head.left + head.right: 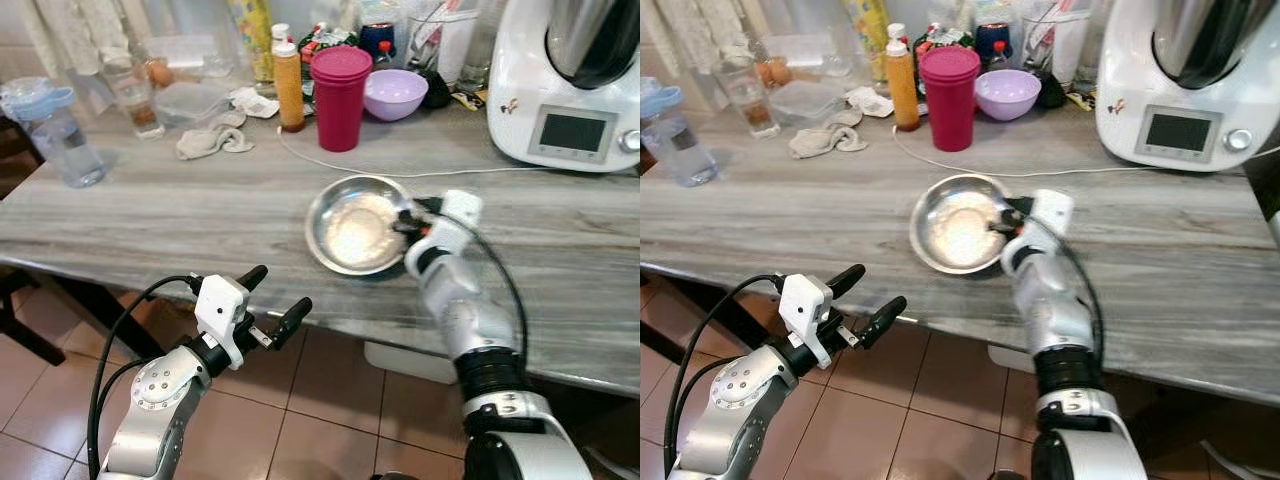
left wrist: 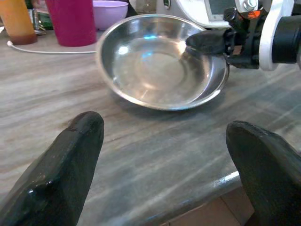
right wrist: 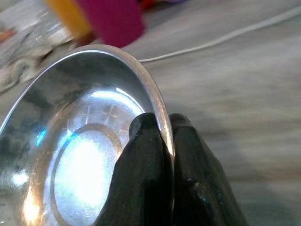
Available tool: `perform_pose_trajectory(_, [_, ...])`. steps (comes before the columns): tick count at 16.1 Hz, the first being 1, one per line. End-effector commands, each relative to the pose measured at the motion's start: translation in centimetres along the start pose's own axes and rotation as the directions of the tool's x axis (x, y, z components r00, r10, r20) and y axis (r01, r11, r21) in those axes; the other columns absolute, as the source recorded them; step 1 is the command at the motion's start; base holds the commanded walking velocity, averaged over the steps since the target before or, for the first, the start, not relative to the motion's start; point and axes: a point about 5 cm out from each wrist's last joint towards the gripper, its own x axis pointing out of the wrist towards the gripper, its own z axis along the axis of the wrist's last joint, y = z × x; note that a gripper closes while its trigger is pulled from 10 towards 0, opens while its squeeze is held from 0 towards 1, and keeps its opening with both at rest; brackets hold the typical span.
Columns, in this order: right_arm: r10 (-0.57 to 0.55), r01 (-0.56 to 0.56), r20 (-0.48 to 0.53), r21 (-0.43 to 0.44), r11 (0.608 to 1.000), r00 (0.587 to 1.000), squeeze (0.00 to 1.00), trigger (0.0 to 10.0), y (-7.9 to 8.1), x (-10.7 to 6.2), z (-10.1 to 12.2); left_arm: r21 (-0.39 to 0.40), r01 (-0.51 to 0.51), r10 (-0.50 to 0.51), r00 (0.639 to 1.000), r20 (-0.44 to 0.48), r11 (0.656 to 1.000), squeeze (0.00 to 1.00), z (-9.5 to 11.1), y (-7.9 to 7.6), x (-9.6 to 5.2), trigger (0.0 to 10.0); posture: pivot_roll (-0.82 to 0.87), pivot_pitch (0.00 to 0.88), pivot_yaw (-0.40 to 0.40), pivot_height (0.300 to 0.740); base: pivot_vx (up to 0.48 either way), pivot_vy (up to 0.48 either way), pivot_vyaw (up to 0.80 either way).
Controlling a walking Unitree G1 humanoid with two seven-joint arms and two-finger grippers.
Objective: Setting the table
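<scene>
My right gripper [image 3: 162, 136] has its 2 black fingers [image 3: 141, 179] pressed together on the rim of the stainless steel bowl [image 1: 355, 225], 1 finger inside the wall and 1 outside, so the thin edge is pinched between the pads; I judge that grip suits a shallow bowl with nothing else to take hold of; the bowl sits on the grey wood-grain table [image 1: 150, 215], near the front edge and on the robot's right of centre, with its base apparently flat on the surface, though I cannot tell for sure whether it is lifted at all; the right arm reaches forward over the table edge to meet it from the near right side

My left gripper [image 1: 270, 300] hangs in front of the table, a little above its top, fingers spread wide with nothing between them; its wrist camera looks across the tabletop straight at the bowl, so I read it as waiting or ready to help

Further back stand a magenta lidded tumbler [image 1: 340, 95], an orange sauce bottle [image 1: 290, 85] and a lilac bowl [image 1: 395, 92], with a white cable [image 1: 400, 172] running across the table behind the steel bowl; a white kitchen machine [image 1: 570, 80] takes the far right corner; on the left are a clear water bottle with a blue lid [image 1: 55, 130], a drinking glass [image 1: 135, 95] and a crumpled cloth [image 1: 213, 140]; the bowl is apart from all this clutter, which gives me room to slide or lift it
</scene>
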Motion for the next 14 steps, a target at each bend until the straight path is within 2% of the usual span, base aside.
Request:
perform_pose_trajectory(1, [0.006, -0.006, -0.029, 0.012, 1.000, 1.000, 0.00, 10.0, 0.1, -0.2, -0.8, 0.002, 0.005, -0.005, 1.000, -0.009, 1.000, 0.00, -0.1, 0.0, -0.3, 10.0, -0.19, 0.087, 0.049, 0.740, 0.000, 0.000, 0.00])
perform_pose_trajectory(2, [0.014, -0.013, -0.049, 0.040, 0.999, 0.999, 0.00, 10.0, 0.2, -0.3, -1.2, 0.001, 0.005, -0.005, 1.000, -0.009, 1.000, 0.00, -0.1, 0.0, -0.3, 10.0, -0.19, 0.087, 0.049, 0.740, 0.000, 0.000, 0.00])
perform_pose_trajectory(3, [-0.011, 0.013, -0.074, 0.037, 0.999, 0.997, 1.00, 10.0, -0.1, -0.4, -1.7, 0.002, 0.010, -0.010, 1.000, -0.010, 1.000, 0.00, 0.0, -0.1, -0.3, 10.0, -0.19, 0.087, 0.049, 0.740, 0.000, 0.000, 0.00])
perform_pose_trajectory(8, [-0.046, 0.049, -0.061, 0.053, 0.997, 0.997, 1.00, 10.0, -1.3, -0.5, -1.6, 0.011, 0.016, -0.016, 1.000, -0.006, 1.000, 0.00, 0.2, -0.2, 0.0, 10.0, -0.19, 0.088, 0.055, 0.740, 0.000, 0.000, 0.00])
perform_pose_trajectory(11, [-0.026, 0.028, -0.030, 0.083, 0.996, 0.999, 1.00, 10.0, -1.3, -0.6, -1.1, 0.010, 0.018, -0.018, 1.000, -0.005, 1.000, 0.00, 0.2, -0.2, 0.1, 10.0, -0.20, 0.085, 0.056, 0.740, 0.000, 0.000, 0.00])
perform_pose_trajectory(12, [-0.016, 0.018, -0.014, 0.079, 0.997, 1.000, 1.00, 10.0, -1.1, -0.5, -0.9, 0.011, 0.018, -0.018, 1.000, -0.004, 1.000, 0.00, 0.3, -0.2, 0.1, 10.0, -0.20, 0.085, 0.054, 0.740, 0.000, 0.000, 0.00])
perform_pose_trajectory(14, [0.032, -0.033, 0.076, 0.012, 0.999, 0.997, 1.00, 10.0, -0.6, -0.8, 0.4, 0.013, 0.013, -0.013, 1.000, 0.000, 1.000, 0.00, 0.3, -0.2, 0.2, 10.0, -0.20, 0.083, 0.049, 0.740, 0.000, 0.000, 0.00])
